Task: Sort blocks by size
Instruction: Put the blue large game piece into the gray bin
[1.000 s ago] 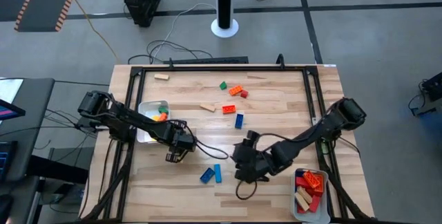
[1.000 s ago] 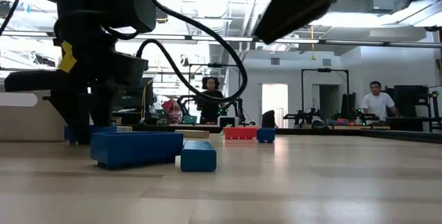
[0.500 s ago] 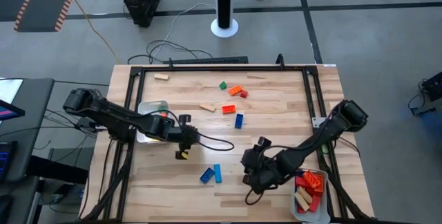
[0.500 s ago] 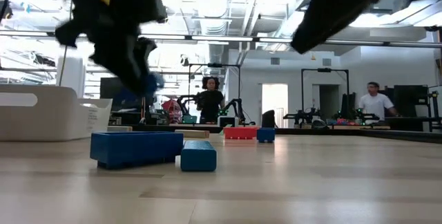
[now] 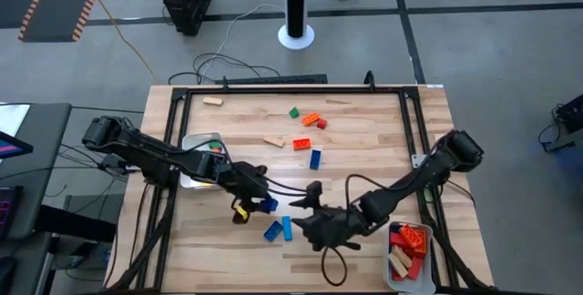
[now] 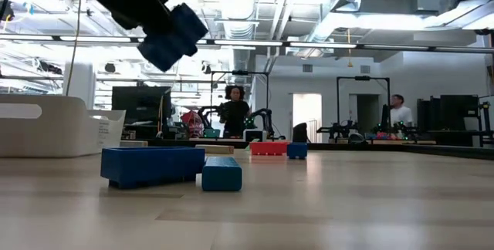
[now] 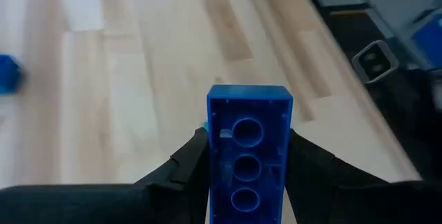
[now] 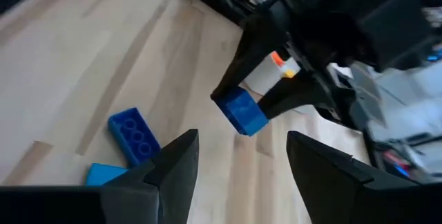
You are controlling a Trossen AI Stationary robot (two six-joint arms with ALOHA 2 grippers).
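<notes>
Left jaws (image 7: 248,156) now lifted, pinching blue block (image 7: 249,148); right jaws (image 8: 238,158) spread nearby.

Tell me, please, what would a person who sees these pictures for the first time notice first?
First, the left claw holding a blue brick in the air above the middle of the wooden table, its hollow underside facing the wrist camera. Next, the right claw hangs open just beside it, above two blue blocks lying on the table. Last, white trays with coloured blocks stand at the left edge and the near right corner.
</notes>
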